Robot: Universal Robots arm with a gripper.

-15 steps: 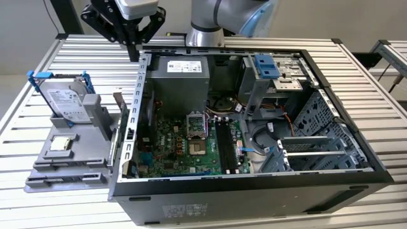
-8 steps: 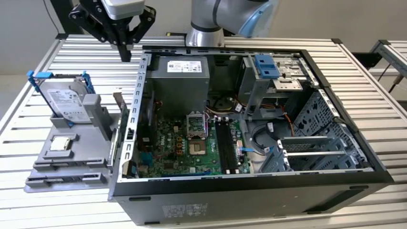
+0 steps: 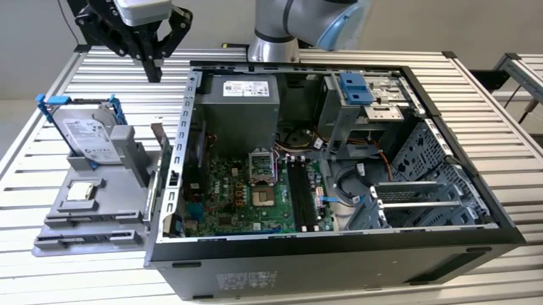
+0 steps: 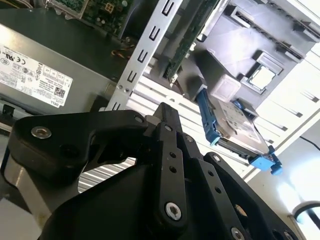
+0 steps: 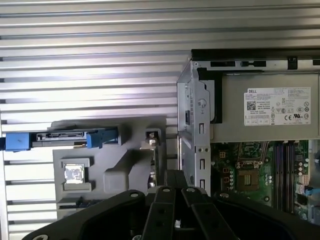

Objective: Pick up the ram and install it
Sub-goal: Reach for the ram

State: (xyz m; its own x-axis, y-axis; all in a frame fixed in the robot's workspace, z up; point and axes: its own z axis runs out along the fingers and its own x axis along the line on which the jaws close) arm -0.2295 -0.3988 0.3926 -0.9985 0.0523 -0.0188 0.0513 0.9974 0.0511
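Ram (image 3: 160,141): stood on edge in the gray holder (image 3: 119,187), just beside the open computer case (image 3: 339,270).
Gripper (image 3: 154,72): hung over the slatted table (image 3: 42,127) beyond the holder, fingers pressed together, holding nothing.

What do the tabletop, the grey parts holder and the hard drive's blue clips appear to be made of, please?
The tabletop is probably bare aluminium: ribbed silver slats with a brushed sheen. The grey parts holder is likely matte plastic: uniform dull grey with blocky moulded shapes. The hard drive's blue clips seem to be smooth coloured plastic: thin and evenly blue throughout.
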